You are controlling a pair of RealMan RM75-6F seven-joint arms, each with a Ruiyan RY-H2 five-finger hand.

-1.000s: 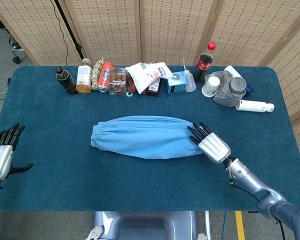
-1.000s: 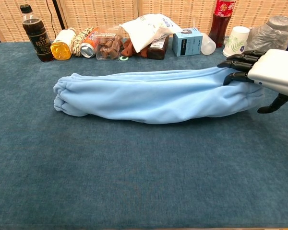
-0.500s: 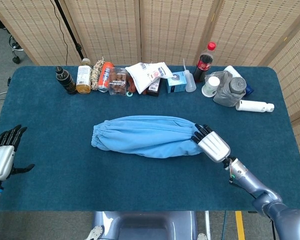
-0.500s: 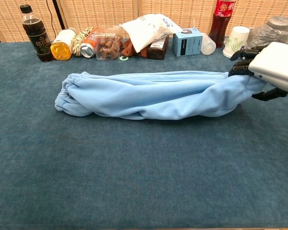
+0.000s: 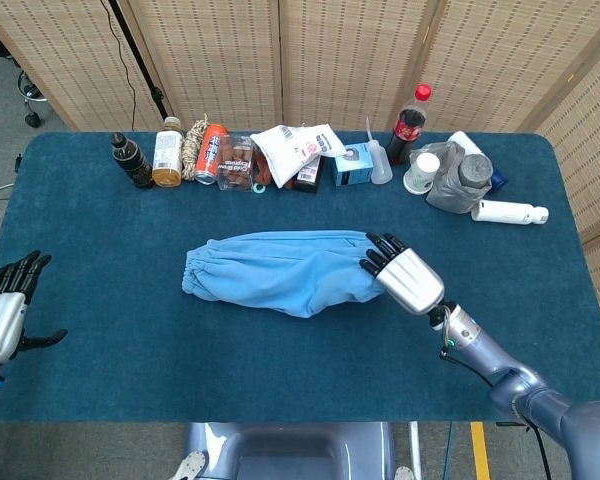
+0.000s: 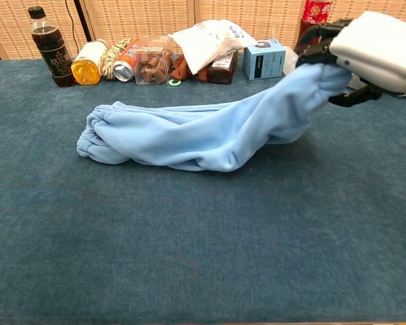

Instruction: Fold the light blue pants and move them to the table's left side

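Chest view: right hand point(image 6: 365, 51) pinches the pants point(image 6: 203, 132) end aloft, apparently to fold leftward; left hand point(image 5: 5, 310) spread, idle.

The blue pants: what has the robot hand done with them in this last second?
The right robot hand closed on the right end of the light blue pants, lifted it off the table and began carrying it toward the left. The cuffed left end stayed lying where it was. The left robot hand stayed open near the table's left edge, and the bottles and snacks along the back did not move.
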